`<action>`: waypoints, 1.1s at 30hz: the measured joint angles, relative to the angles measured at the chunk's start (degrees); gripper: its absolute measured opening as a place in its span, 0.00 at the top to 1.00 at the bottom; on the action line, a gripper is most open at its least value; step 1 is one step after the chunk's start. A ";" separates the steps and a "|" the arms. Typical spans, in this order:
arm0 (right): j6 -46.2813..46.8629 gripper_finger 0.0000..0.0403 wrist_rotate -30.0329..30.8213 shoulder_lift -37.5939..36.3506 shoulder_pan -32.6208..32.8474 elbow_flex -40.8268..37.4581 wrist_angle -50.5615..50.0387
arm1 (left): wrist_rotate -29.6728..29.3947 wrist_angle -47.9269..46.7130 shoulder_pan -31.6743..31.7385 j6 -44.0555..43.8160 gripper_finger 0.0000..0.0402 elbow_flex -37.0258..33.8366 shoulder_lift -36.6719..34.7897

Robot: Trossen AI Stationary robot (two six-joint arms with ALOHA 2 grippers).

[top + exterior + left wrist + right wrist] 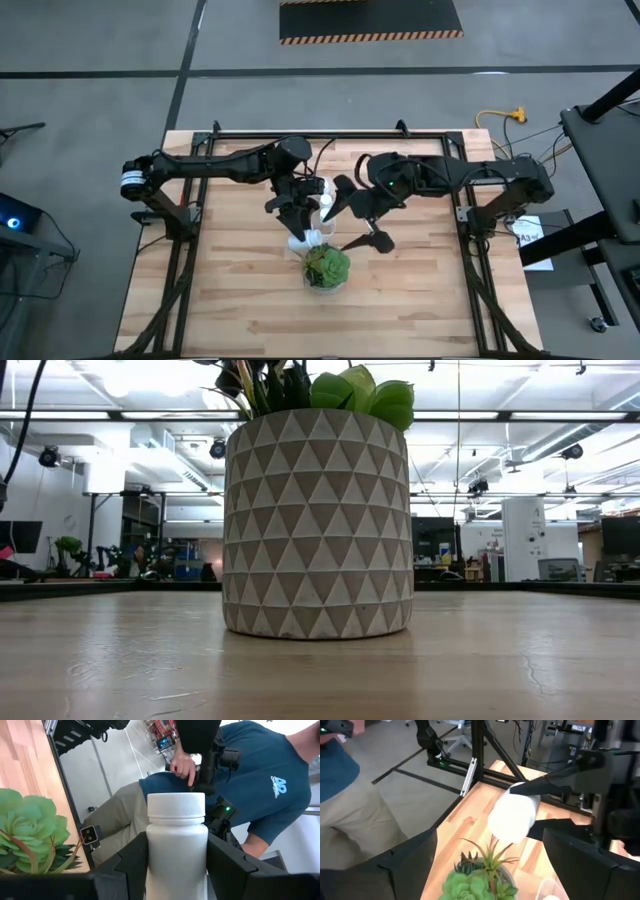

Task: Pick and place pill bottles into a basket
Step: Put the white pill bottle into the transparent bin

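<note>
Pill bottle (176,847) clamped in left gripper (176,870) above plant (326,267); right gripper (362,228) spread wide, empty. Basket in view beside plant.

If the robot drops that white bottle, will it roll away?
Probably. The pill bottle is a smooth round cylinder, so on its side it would likely roll across the table. It looks like stiff plastic, so the left end effector gripping it shouldn't squash it.

A grey floor (120,60) surrounds the wooden table (230,300), with a hazard-striped dark mat (370,20) beyond. Long ceiling lights (520,415) run over a workshop; distant shelving is probably equipment racks (150,550).
</note>
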 joint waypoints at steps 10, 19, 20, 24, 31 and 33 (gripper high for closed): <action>-1.91 0.13 2.94 2.07 0.46 1.19 0.26 | -0.04 13.17 0.08 -5.34 0.61 0.02 0.00; -4.24 0.18 7.72 1.85 0.85 1.21 1.81 | -3.19 16.29 0.13 -7.50 0.61 0.02 -0.02; -4.07 0.19 7.72 1.85 0.85 1.21 2.10 | -3.90 16.27 0.13 -7.50 0.61 0.02 -0.02; -3.81 0.19 7.72 1.83 0.85 1.21 2.81 | -4.87 16.28 0.13 -7.52 0.61 0.02 -0.02; -0.55 0.19 7.72 1.81 0.83 1.21 2.81 | -6.48 16.26 0.13 -7.86 0.61 0.02 -0.02; -0.49 0.19 7.72 1.81 0.83 1.21 2.77 | -6.71 16.24 0.13 -8.52 0.61 0.02 -0.02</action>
